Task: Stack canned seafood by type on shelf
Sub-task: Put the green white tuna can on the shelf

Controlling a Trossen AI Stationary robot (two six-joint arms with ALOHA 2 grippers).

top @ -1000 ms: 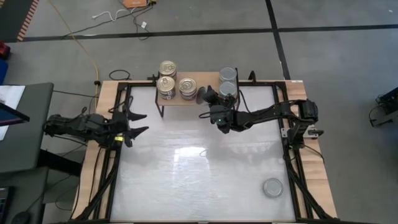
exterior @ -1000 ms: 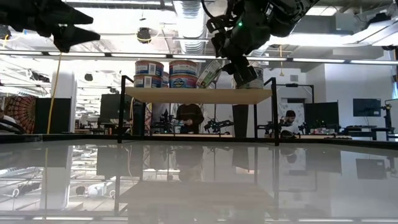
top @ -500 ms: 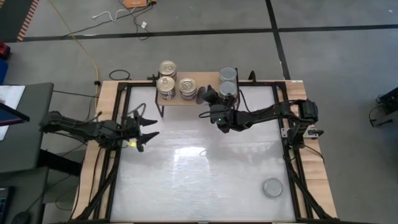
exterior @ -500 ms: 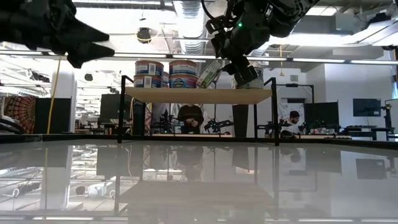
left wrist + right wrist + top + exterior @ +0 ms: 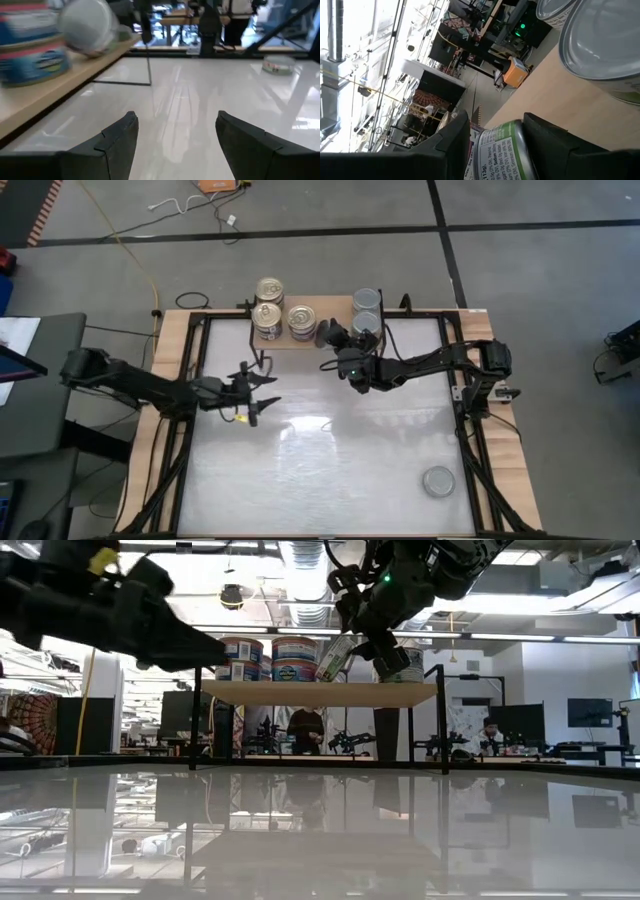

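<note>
Lab: workbenches (image 5: 480, 745), monitors (image 5: 588, 712), exposed ceiling ducts (image 5: 305, 565)

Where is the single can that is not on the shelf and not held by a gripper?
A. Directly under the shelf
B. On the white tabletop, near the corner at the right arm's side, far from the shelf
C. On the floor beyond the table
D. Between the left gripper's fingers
B. The high view shows the lone can lying on the white tabletop near the right-side corner, well away from the shelf.
</note>
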